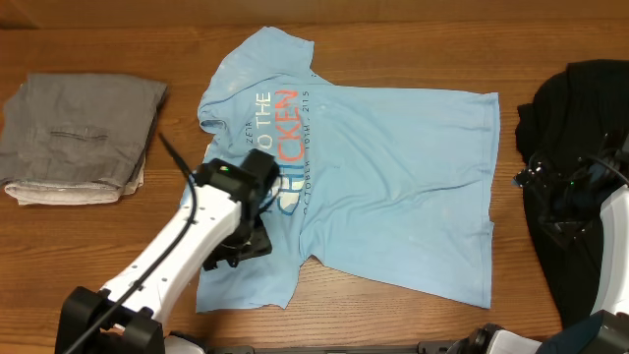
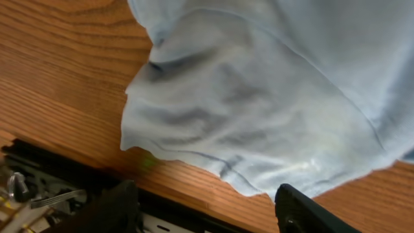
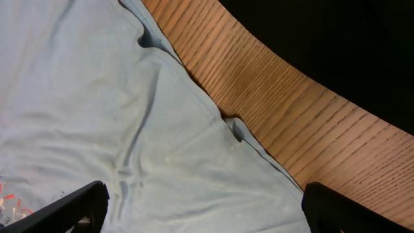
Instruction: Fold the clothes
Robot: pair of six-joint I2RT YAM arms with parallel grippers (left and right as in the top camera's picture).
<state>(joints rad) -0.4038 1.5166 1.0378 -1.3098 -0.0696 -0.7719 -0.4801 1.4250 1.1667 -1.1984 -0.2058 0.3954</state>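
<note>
At the lower left of the overhead frame, the left arm (image 1: 147,270) reaches up and to the right from the bottom edge; left gripper (image 1: 236,251) sits over the lower left sleeve of the T-shirt (image 1: 393,167). Left wrist view: both fingers (image 2: 304,210) stand apart at the bottom of the frame, nothing between them, sleeve cloth lying rumpled on the table (image 1: 98,256) just beyond, so the jaws are parted and empty. At the lower right, the right arm (image 1: 609,236) comes in from the frame edge. Right wrist view: right gripper (image 3: 207,220) spread wide, holding nothing, hovering over blue cloth near its hemmed edge; bare wood and a dark mass beyond. The T-shirt lies spread across the middle of the table, lettering at left of centre, hem toward the right, one sleeve pointing to the top edge. Folded grey garment (image 1: 84,138) at upper left, apart from the shirt. Black garment (image 1: 580,98) heaped at the right edge.
</note>
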